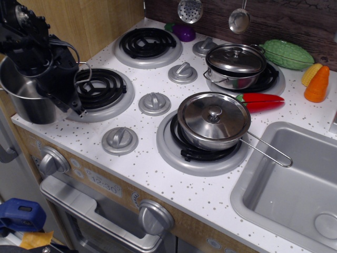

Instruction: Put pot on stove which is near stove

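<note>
The pot (26,97) is a deep, lidless steel pot at the far left, held up over the left edge of the stove (158,174). My black gripper (67,94) is shut on the pot's right rim, next to its wire loop handle (84,71). The pot's right side sits beside the front-left coil burner (102,89), which has nothing on it. The arm hides part of the pot's rim and the burner's left edge. The pot's base appears level with or just above the white speckled surface.
A shallow lidded pan (213,120) with a long wire handle sits on the front-right burner. A smaller lidded pot (235,63) sits on the back-right burner. The grey sink (295,195) is at right. Toy vegetables (287,52) line the back. A wooden wall (89,21) rises at left.
</note>
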`<state>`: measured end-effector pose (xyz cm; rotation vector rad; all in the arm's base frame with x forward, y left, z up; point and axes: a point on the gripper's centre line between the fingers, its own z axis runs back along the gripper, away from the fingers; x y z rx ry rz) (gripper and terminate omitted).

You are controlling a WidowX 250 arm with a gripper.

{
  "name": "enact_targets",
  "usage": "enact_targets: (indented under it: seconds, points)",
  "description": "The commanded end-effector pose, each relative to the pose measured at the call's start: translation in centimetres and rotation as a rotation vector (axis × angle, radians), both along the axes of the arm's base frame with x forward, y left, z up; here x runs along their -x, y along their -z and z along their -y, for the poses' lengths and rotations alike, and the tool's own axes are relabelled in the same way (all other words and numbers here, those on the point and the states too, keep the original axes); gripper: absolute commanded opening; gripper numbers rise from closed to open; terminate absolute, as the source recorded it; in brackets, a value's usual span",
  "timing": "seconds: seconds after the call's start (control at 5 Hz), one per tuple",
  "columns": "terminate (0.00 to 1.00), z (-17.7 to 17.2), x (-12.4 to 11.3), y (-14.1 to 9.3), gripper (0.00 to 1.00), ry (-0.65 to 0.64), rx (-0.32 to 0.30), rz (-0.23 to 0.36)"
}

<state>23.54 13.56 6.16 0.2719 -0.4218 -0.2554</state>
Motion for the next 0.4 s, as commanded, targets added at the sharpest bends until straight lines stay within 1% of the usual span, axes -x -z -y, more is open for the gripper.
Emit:
enact_targets:
  seconds: [0.0,0.2]
  points:
    - [0.0,-0.3,-2.3,-0.9,0.0,0.063,-0.05,0.08]
    - [0.0,0.0,-3.9,-0.8,0.0,0.095,-0.035,0.113]
